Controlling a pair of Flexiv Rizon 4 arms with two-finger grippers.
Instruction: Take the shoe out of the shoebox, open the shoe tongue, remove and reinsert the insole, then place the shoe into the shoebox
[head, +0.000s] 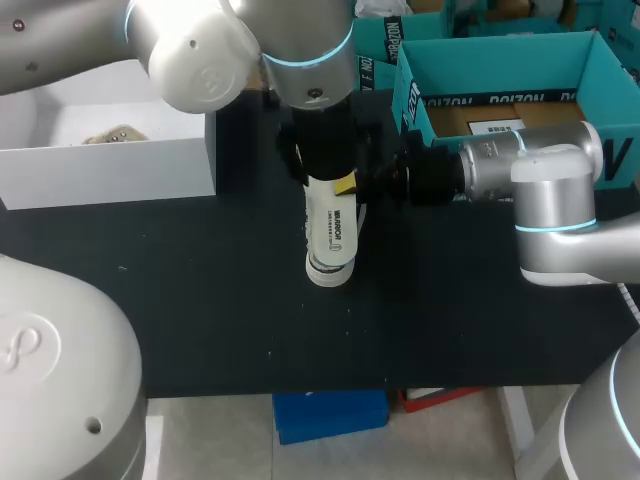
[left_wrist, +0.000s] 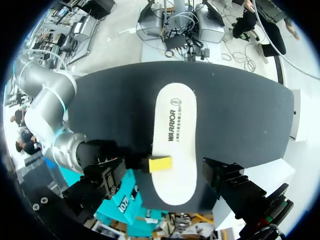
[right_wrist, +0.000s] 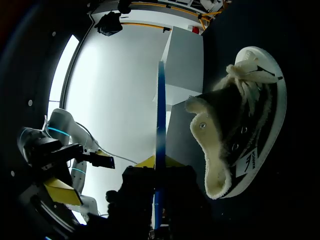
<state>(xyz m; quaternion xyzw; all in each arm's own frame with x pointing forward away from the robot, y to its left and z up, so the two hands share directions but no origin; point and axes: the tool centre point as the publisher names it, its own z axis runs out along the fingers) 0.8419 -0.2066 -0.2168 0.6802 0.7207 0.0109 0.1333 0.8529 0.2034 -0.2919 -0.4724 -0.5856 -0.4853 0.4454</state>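
A white insole (head: 329, 235) with a blue underside is held level above the black table, printed face up. My right gripper (head: 350, 183) comes in from the right and is shut on one long side of it; its yellow tip (left_wrist: 160, 163) presses on the white face. In the right wrist view the insole (right_wrist: 160, 125) shows edge-on between the fingers. The black high-top shoe (right_wrist: 240, 135), with fleece lining and white toe cap, lies on the table beside and below the insole. My left gripper (right_wrist: 80, 172) hangs open straight above the insole, touching nothing. The teal shoebox (head: 500, 60) stands at the back right.
A white box (head: 110, 160) with a few small items stands at the back left of the table. My left arm's wrist (head: 315, 60) hides most of the shoe in the head view. Bare black tabletop (head: 250, 330) lies in front.
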